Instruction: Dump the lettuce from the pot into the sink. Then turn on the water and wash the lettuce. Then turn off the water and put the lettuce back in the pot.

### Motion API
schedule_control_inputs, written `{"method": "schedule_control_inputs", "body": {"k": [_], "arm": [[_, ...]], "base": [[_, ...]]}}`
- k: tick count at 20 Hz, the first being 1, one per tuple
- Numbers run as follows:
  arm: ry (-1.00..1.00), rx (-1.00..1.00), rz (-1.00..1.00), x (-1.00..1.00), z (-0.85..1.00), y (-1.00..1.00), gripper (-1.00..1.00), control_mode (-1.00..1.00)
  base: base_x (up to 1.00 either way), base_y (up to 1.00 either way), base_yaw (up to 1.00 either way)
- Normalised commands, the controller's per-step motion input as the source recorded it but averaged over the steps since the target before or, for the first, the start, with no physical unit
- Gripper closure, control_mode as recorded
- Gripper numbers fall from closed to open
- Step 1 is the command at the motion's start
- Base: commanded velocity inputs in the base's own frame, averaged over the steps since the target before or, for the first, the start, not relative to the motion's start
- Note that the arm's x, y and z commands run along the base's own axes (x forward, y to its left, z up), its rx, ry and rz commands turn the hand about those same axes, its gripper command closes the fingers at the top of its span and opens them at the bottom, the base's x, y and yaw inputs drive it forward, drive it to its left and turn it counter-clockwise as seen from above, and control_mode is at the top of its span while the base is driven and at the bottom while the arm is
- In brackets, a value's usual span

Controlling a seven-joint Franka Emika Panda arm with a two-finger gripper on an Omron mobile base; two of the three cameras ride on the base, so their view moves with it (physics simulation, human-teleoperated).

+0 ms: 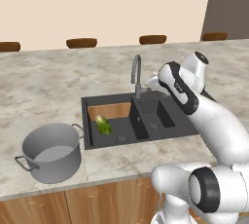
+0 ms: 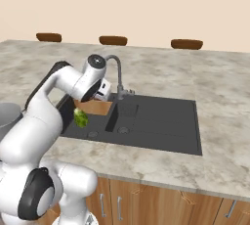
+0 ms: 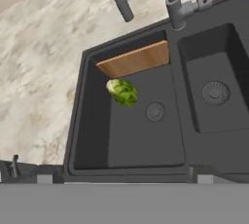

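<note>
— Jaws? Wide apart, nothing between them; the gripper (image 2: 103, 92) hangs over the sink (image 1: 182, 129), near the faucet (image 1: 136, 74).

— And the lettuce (image 3: 122, 92)?

— Lying in the larger basin, toward its back wall, just in front of the wood-brown panel (image 3: 134, 59) and beside the round drain (image 3: 155, 112), not on it.

— The pot (image 1: 50, 152)?

— Upright on the counter (image 1: 48, 86), just off the sink's left edge, near the counter's front edge. No stream shows at the spout.
</note>
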Motion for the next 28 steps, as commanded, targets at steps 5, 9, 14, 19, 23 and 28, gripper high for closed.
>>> {"method": "schedule_control_inputs", "body": {"k": [5,9,14,19,23,28], "arm": [[-0.03,-0.03,0.06,0.04,-0.14,0.39,-1.00,-1.00],[0.04,-0.10,0.10,0.36,-0.21,0.72,-1.00,-1.00],[0.07,-0.19,0.04,0.51,-0.27,0.77,-1.00,-1.00],[0.00,-0.16,0.01,0.36,-0.54,0.32,-1.00,-1.00],[-0.02,-0.03,0.12,0.45,-0.66,0.02,-1.00,-1.00],[-0.10,0.00,0.16,0.33,-0.61,0.00,-1.00,-1.00]], "base": [[0.00,0.00,0.00],[0.00,0.00,0.00],[0.00,0.00,0.00],[0.00,0.00,0.00],[0.00,0.00,0.00],[0.00,0.00,0.00]]}}
